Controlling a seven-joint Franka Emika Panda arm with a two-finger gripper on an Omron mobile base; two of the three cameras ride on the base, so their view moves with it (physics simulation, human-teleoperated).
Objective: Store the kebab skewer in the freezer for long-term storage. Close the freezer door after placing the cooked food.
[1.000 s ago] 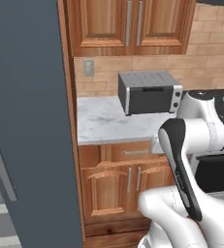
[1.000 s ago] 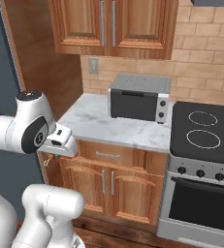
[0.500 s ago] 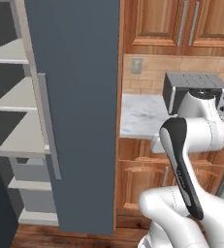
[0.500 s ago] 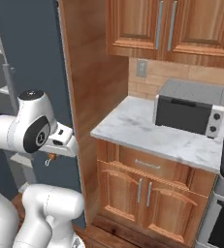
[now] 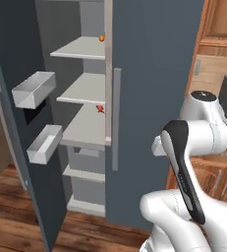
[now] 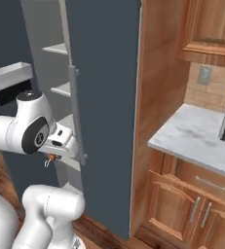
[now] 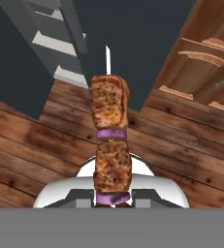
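The freezer door (image 5: 21, 147) stands swung open at the left, two white bins (image 5: 34, 88) on its inner face. Beside it the freezer (image 5: 85, 128) shows pale shelves; one bears a small red item (image 5: 100, 109), a higher one an orange ball (image 5: 101, 38). Right of them hangs the closed grey door (image 5: 154, 98). The gripper (image 7: 112, 196) is clamped on the kebab skewer (image 7: 110, 140), above the wooden floor (image 7: 181, 145).

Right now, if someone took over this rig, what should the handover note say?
Gripper: jaws shut on the kebab skewer, carried low in front of the base, pointing down at the wood floor.
Freezer: freezer door swung open to the left, shelves exposed; a small orange food and a red item sit inside.
Done: skewer picked up, door open.
Left: place the skewer on a shelf, release, close the door.
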